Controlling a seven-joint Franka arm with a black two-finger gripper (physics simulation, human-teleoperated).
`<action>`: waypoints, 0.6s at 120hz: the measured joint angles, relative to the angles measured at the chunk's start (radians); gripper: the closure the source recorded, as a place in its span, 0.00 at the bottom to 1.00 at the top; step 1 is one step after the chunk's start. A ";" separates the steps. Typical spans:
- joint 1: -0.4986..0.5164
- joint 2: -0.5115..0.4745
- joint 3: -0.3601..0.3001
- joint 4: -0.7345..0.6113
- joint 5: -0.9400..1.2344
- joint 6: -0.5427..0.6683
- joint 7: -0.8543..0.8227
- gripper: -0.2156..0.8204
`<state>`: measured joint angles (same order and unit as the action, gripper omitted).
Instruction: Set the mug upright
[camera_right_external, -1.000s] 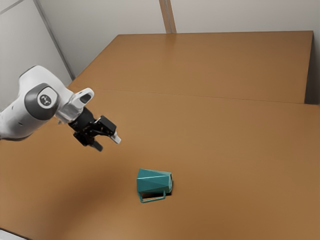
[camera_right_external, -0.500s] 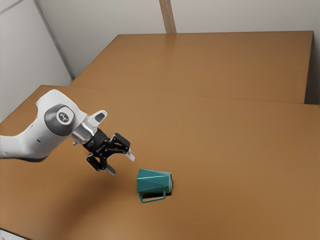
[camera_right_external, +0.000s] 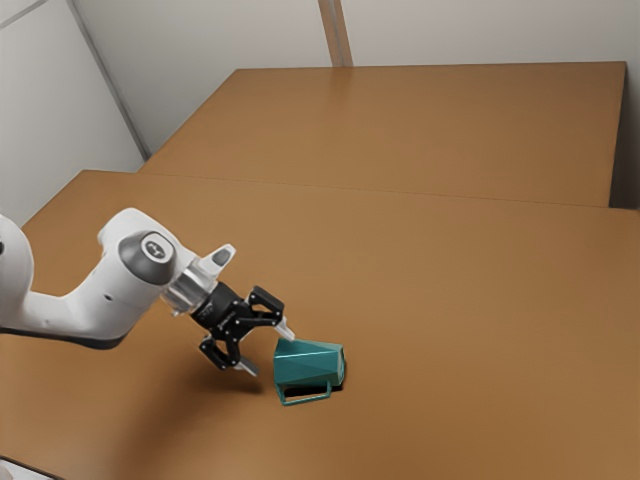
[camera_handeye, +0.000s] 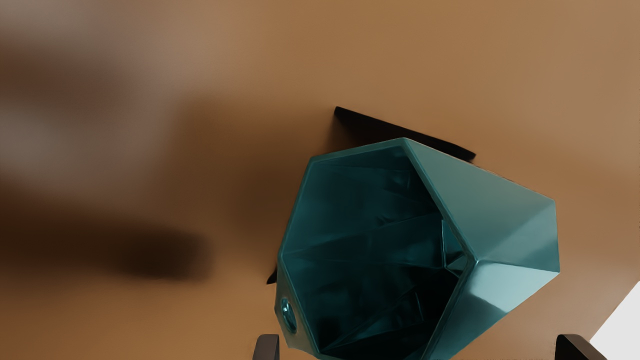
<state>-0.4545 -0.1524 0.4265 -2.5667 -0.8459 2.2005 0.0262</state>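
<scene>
Teal faceted mug (camera_right_external: 312, 362): on its side on brown table (camera_right_external: 450, 300), mouth facing gripper | gripper (camera_right_external: 269, 352): just beside mug's open end, fingers spread wide, nothing grasped; fingertip contact with mug: cannot tell.

Soft, even light — diffuse dark shadows across table (camera_right_external: 450, 300) — pale sheen on mug (camera_handeye: 415, 245).

We have a brown table (camera_right_external: 480, 310) before us, a thin seam (camera_right_external: 380, 190) running across it; on it our faceted teal mug (camera_right_external: 308, 362) lies tipped on its side, handle (camera_right_external: 306, 399) toward the exterior view's foreground.
</scene>
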 joint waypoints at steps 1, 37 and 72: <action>0.000 0.002 0.000 0.000 -0.003 0.000 0.001 0.21; -0.033 0.050 -0.001 0.015 -0.090 0.002 0.059 0.21; -0.033 0.064 0.000 0.036 -0.111 0.004 0.119 0.21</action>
<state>-0.4875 -0.0888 0.4261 -2.5307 -0.9571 2.2045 0.1453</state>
